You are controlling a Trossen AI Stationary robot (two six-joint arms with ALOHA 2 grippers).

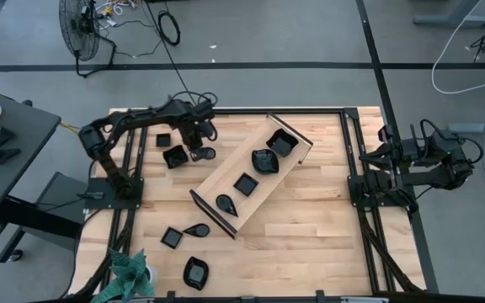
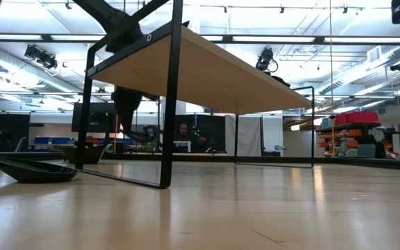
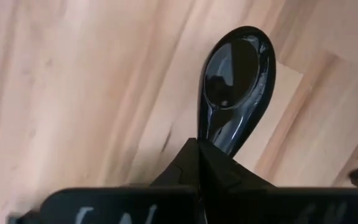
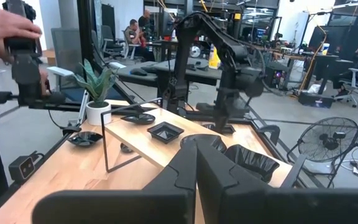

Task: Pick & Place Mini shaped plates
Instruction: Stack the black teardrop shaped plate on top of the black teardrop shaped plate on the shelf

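My left gripper points down over the far left of the table, shut on a glossy black teardrop plate. Two more black plates lie just left of it. The long light-wood tray stands slantwise mid-table on a black frame. It carries several plates, among them a square one and a teardrop one. Three more plates lie near the front left. My right gripper is shut with nothing in it, folded back at the table's right edge. My left gripper pinches the teardrop plate's narrow tail end between its two fingers. The fingers come from above, pointing down. The plate reaches out from the fingertips with its round bowl end away from them, hollow side up, lifted clear of the table.
A potted plant stands at the front left corner. The tray's black frame stands tall in the low view, with a plate on the table beside it. A person's hand holding a device shows beyond the table's front side.
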